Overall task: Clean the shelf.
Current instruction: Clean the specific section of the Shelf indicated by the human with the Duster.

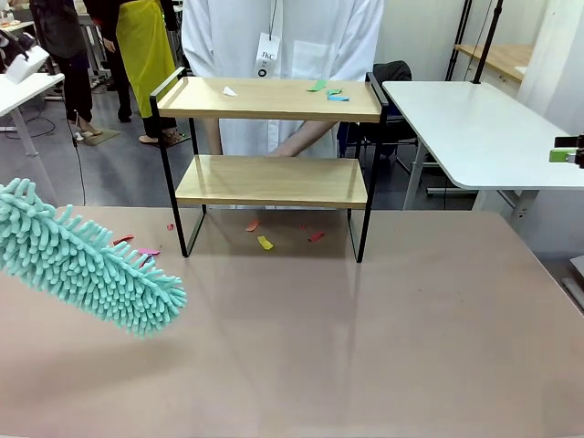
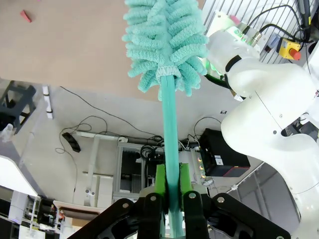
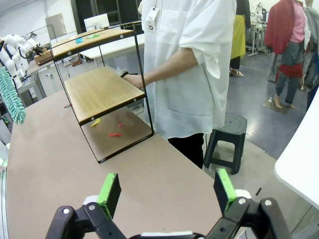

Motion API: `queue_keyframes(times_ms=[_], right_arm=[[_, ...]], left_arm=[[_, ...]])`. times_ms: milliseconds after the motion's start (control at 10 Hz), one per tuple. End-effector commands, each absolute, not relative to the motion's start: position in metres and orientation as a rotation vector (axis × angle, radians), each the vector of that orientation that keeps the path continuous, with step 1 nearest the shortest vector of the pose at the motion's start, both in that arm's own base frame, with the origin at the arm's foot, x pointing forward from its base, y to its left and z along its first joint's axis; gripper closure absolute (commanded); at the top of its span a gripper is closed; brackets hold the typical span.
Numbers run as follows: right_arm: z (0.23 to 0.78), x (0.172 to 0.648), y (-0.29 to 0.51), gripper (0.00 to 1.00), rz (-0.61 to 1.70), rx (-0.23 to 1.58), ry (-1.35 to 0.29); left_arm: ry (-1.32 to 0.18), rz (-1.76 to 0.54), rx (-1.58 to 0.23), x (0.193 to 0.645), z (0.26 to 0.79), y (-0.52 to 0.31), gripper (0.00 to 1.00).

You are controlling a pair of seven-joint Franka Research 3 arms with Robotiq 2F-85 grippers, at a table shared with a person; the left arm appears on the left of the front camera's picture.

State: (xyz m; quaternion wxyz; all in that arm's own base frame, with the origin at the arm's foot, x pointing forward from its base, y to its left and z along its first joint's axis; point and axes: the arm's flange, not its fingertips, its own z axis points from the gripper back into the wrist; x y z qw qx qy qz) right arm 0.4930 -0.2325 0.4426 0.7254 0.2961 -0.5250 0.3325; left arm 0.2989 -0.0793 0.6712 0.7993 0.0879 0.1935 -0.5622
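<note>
The shelf [image 1: 271, 181] stands at the table's far middle, with two wood boards in a black frame. Paper scraps [image 1: 327, 90], white, green and blue, lie on its top board, and the lower board is bare. More scraps [image 1: 265, 243] lie on the table beneath it. My left gripper [image 2: 172, 195] is shut on the handle of a teal fluffy duster [image 2: 167, 40], whose head [image 1: 87, 260] hangs over the table's left side, well short of the shelf. At the right edge, off the table, my right gripper [image 3: 167, 191] is open and holds nothing.
A person in a white shirt [image 1: 283, 36] stands behind the shelf, one hand [image 3: 132, 78] at the lower board's back edge. A white table [image 1: 474, 128] stands at the far right. A dark stool [image 3: 227, 139] is beside the person. Red and pink scraps [image 1: 137, 246] lie left of the shelf.
</note>
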Motion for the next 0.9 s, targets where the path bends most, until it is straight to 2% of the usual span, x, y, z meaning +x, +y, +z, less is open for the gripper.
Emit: queue_keyframes(times_ms=[0, 800], right_arm=[[0.4449, 0.4931, -0.2311, 0.0, 0.74, 0.646, -1.155], [0.4449, 0.4931, -0.2311, 0.0, 0.74, 0.646, -1.155]], left_arm=[[0.402, -1.204, 0.172, 0.2963, 0.669, -0.0785, 0.87], [0.402, -1.204, 0.172, 0.2963, 0.669, -0.0785, 0.87]])
